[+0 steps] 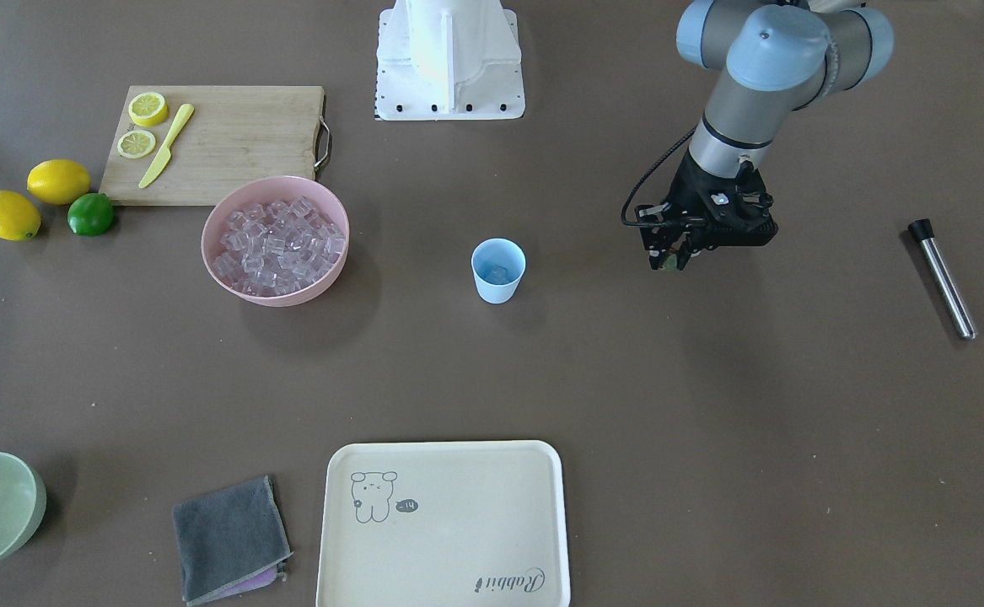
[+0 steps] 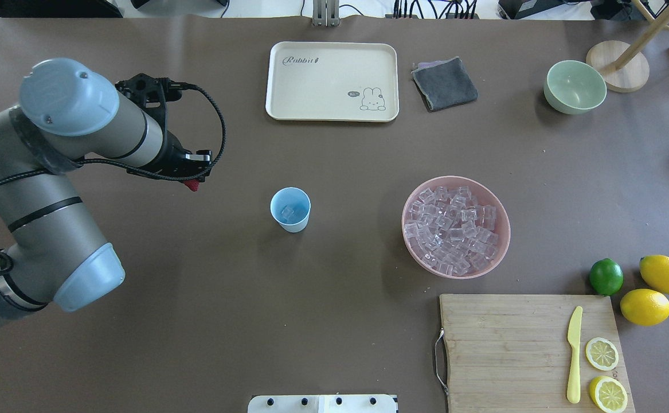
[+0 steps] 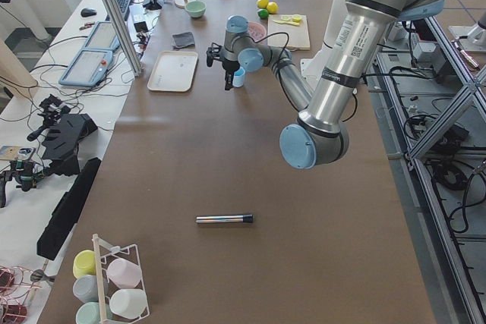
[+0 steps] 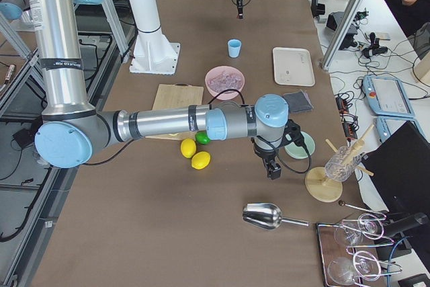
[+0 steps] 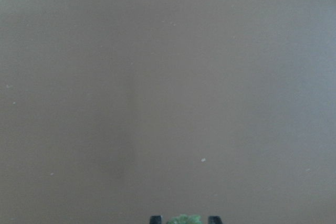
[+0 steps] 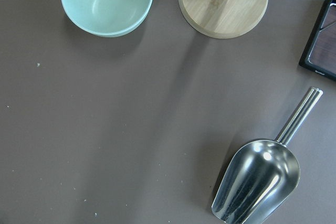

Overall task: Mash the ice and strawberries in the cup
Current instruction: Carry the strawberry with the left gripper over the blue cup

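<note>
Nearest the robot, the pink bowl (image 2: 457, 275) holds the reserve heap of ice (image 2: 454, 226). The light blue cup (image 2: 290, 209) stands upright at mid-table, apart to the bowl's left, with at least one cube inside and its mouth free for fruit. Slightly beyond, the left gripper (image 2: 192, 181) hangs over bare table beside the cup, jaws clamped on the strawberry (image 5: 181, 219), presumably to drop it in. Farthest off, the right gripper (image 4: 274, 169) hovers near the steel scoop (image 6: 257, 182), out of the way; its jaws stand wide open.
</note>
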You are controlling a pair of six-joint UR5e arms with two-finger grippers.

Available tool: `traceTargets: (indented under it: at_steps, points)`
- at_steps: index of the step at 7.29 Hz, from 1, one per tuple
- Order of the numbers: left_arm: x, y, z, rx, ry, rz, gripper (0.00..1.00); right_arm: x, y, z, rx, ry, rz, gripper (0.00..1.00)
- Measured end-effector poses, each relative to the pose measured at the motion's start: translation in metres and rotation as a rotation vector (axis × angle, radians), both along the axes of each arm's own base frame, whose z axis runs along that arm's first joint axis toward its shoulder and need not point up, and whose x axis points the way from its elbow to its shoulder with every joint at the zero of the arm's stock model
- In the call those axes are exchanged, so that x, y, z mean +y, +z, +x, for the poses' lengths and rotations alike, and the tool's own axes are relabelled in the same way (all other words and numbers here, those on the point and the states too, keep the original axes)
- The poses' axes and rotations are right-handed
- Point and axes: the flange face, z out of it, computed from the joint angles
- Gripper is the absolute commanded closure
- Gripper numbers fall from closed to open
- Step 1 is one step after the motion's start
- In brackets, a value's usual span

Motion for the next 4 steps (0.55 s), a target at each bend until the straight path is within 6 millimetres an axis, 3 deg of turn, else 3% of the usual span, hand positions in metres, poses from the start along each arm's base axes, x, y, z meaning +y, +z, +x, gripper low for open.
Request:
traceTargets:
  at_steps: [3, 4]
  points:
    - [0.038, -0.066, 0.07, 0.066, -0.029, -0.039, 0.74, 0.007, 0.008, 0.008, -0.002, 0.014, -0.014, 0.0]
    - [0.044, -0.076, 0.088, 0.082, -0.039, -0.041, 0.74, 0.006, 0.005, 0.01, -0.002, 0.017, -0.007, 0.0]
